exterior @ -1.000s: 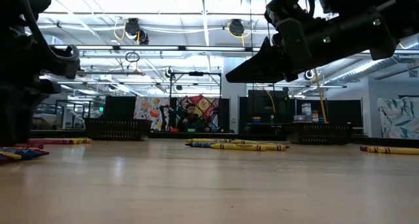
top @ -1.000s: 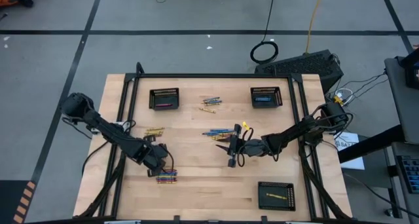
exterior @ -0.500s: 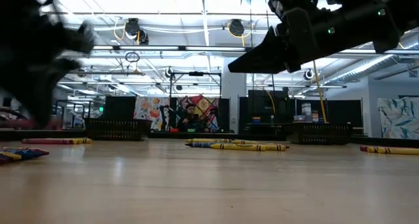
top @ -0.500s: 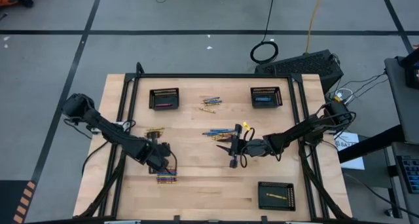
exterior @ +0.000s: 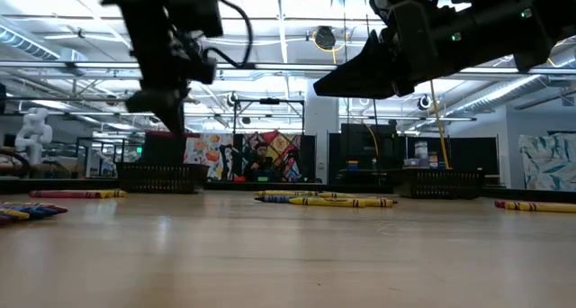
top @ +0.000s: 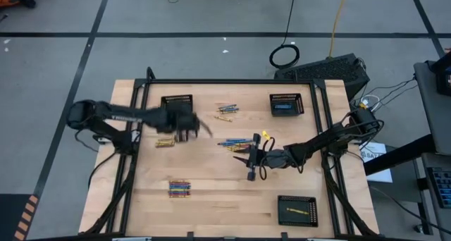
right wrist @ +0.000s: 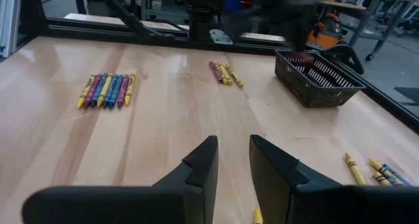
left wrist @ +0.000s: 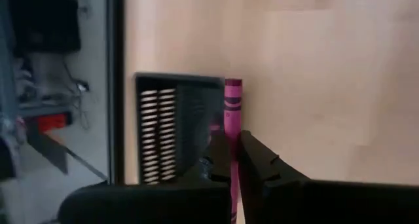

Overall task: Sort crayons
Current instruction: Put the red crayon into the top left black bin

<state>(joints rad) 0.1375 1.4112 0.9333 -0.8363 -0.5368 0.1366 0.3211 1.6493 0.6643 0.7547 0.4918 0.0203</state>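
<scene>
Left gripper (left wrist: 232, 164) is clamping a magenta crayon (left wrist: 232, 112), which is sticking out past the fingertips, with the far-left basket (top: 176, 105) just ahead of it; from above, that arm is smearing into a blur and the crayon is impossible to pick out. A row of mixed crayons (top: 179, 189) is lying near the table's (top: 211, 213) front left, more are scattering mid-table (top: 232, 143), too small to sort by colour. Right gripper (right wrist: 230, 160) is hovering over the centre, fingers narrowly parted around nothing. The blue-filled basket (top: 286, 104) is sitting far right; another basket (top: 296, 210) with a yellow crayon is waiting front right.
</scene>
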